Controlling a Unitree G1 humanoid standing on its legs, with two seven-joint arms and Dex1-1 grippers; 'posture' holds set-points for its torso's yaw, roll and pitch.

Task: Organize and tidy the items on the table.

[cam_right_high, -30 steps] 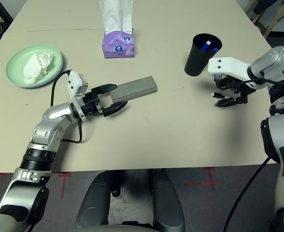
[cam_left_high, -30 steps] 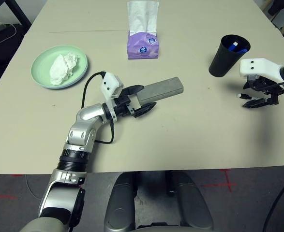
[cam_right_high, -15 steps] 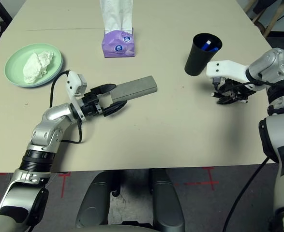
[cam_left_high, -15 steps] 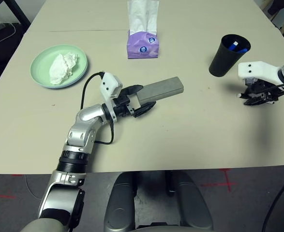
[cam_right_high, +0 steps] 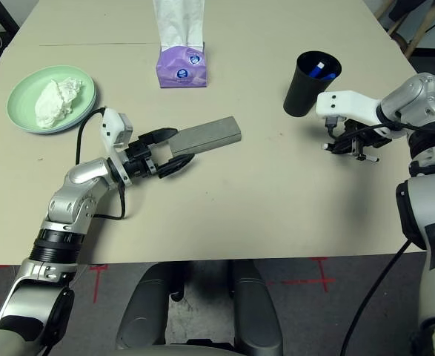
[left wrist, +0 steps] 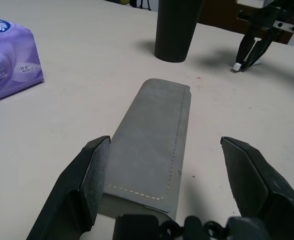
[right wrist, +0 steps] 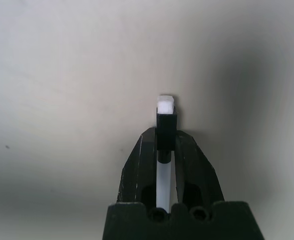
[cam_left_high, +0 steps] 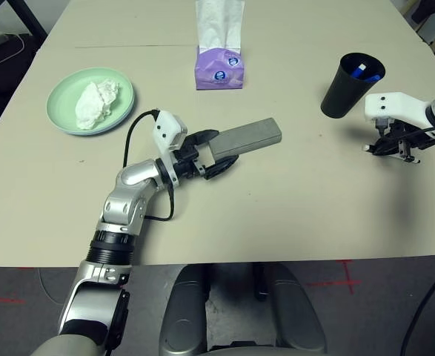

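Pen [right wrist: 166,131], nipped tight in the right gripper [cam_right_high: 348,146], white tip poking out past the fingertips, lifted just off the bench [cam_left_high: 291,200]. Black cup [cam_left_high: 349,84] just beyond that gripper and a little toward the middle, upright, with something blue already inside. Looks like the pen goes in there next (only a guess).

Grey glasses case [cam_left_high: 244,139] flat on the bench, its near end lying between the wide-open fingers of the left gripper [left wrist: 172,187]. Not squeezed yet, with a gap on one side only.

Seems tidy already: crumpled tissue [cam_left_high: 96,103] sitting on the pale green plate [cam_left_high: 65,119], well off to the outer side of the left gripper. Purple tissue box [cam_left_high: 218,68] standing upright, far ahead of that gripper, one tissue sticking up.

Still to do, most likely: drop the pen in the cup, put the case somewhere neat.

Hard to tell: no sunglasses and no blue plate anywhere in view. Maybe inside the case, maybe under the green plate, no way to know. Most of the pen hidden by the fingers. Blue thing in the cup too small to name.
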